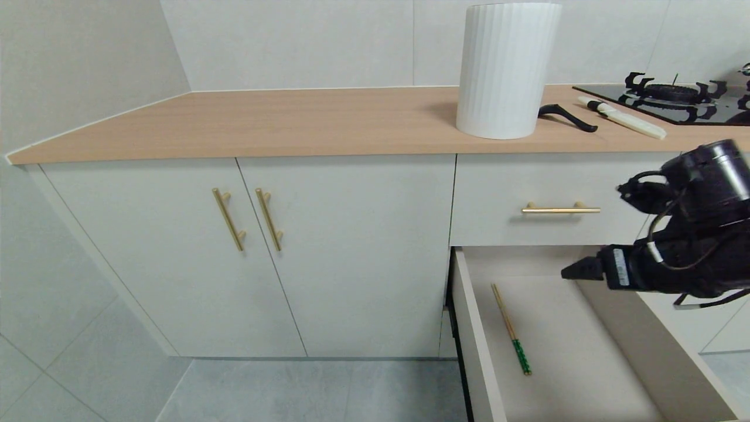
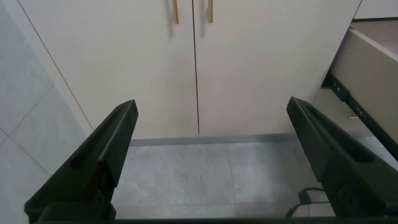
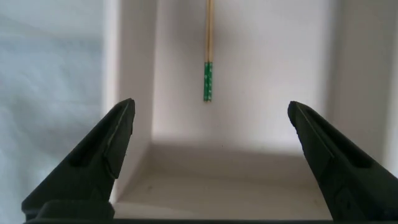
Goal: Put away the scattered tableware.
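**A:** Entry one: the chopsticks (image 1: pixel 511 329). Location?

**B:** Lying flat on the floor of the open drawer (image 1: pixel 477 328), near its left wall, green ends toward the front. Count as stowed.

**A:** Entry two: the right gripper (image 1: pixel 574 271).

**B:** Over the drawer, above the chopsticks and not touching them. Jaws wide, nothing between them.

**A:** Entry three: the left gripper (image 2: pixel 211 109).

**B:** Down low, facing the cabinet doors (image 2: pixel 261 62). Jaws wide, nothing between them.

**A:** Outstanding items?

**B:** On the counter (image 1: pixel 293 123), right of the white ribbed canister (image 1: pixel 507 70): a black-handled tool (image 1: pixel 565 115) and, just beyond it, a knife (image 1: pixel 624 117). Both are likely due for the drawer.

**A:** Handling note for the next pick?

**B:** My judgement: raise the right arm straight up out of the drawer before swinging to the counter, so it misses the drawer front above. Take the knife across its pale handle, not the blade, with the jaws straddling it squarely. Keep clear of the canister and leave the drawer open.
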`<state>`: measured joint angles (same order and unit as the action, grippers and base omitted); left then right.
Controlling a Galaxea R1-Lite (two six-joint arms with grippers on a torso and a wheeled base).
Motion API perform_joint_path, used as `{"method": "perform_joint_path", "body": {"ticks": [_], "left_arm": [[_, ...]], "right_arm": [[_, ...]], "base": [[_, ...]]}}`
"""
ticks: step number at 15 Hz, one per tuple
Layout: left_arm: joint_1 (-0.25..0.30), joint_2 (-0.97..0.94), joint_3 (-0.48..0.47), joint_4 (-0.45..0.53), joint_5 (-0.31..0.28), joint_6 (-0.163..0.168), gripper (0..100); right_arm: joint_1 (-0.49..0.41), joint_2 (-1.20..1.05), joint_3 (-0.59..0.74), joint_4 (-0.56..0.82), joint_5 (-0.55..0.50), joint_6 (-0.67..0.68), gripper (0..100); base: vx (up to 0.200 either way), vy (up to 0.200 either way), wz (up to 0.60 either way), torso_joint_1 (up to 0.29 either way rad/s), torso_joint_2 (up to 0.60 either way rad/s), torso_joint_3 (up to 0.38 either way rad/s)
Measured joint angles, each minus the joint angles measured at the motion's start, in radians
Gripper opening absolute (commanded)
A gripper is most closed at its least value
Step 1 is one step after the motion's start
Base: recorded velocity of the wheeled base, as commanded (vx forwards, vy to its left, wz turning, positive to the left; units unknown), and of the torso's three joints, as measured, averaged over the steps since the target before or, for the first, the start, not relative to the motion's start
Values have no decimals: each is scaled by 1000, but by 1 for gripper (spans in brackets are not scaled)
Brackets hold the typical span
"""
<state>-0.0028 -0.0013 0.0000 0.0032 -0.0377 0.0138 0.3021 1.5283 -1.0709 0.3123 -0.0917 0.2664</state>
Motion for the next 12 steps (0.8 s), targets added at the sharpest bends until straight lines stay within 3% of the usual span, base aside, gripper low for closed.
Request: {"method": "perform_joint_path", "body": {"ticks": [12], "left_arm": [[0, 0, 0, 0, 1, 0, 100]], "right_arm": [[-53, -183, -26, -2, 7, -45, 100]], "base": [[0, 0, 0, 13, -38, -25]]}}
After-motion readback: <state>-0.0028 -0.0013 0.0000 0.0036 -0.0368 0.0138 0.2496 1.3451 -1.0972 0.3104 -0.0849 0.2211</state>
